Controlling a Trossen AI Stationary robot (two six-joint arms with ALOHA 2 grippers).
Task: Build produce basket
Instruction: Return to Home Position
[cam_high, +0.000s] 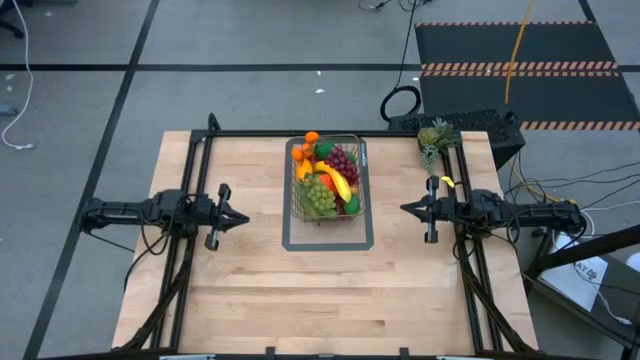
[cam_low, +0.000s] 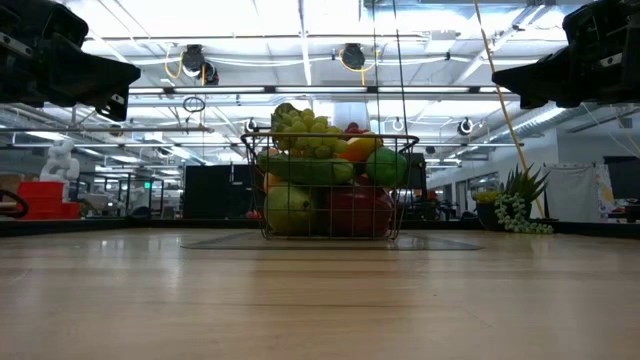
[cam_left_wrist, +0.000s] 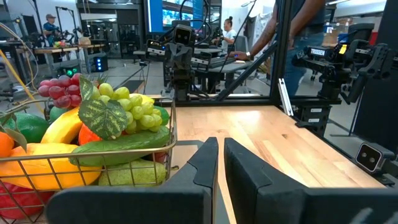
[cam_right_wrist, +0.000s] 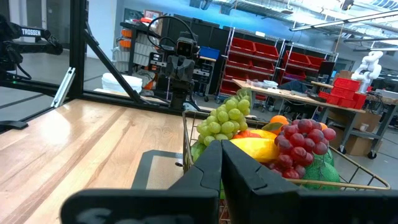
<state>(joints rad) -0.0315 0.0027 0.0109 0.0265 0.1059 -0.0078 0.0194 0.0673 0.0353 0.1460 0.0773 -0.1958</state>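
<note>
The wire-mesh basket (cam_high: 327, 180) stands on the table inside a flat grey rectangular outline (cam_high: 329, 243), at the table's far middle. It is heaped with produce (cam_low: 325, 175): green grapes (cam_left_wrist: 130, 106), purple grapes (cam_right_wrist: 301, 146), a banana (cam_high: 340, 185), a cucumber (cam_left_wrist: 121, 146), oranges (cam_high: 311, 138), a pear (cam_low: 288, 210). My left gripper (cam_high: 244, 217) hovers shut at the table's left, pointing level toward the basket. My right gripper (cam_high: 405, 209) hovers shut at the table's right, also pointing at the basket. Neither touches anything.
A small pineapple-like plant (cam_high: 435, 138) sits at the table's far right corner. A black frame (cam_high: 200, 150) runs along the table's far and side edges. Bare wood (cam_high: 320, 300) spreads across the near half. People and other robot stations show in the room beyond.
</note>
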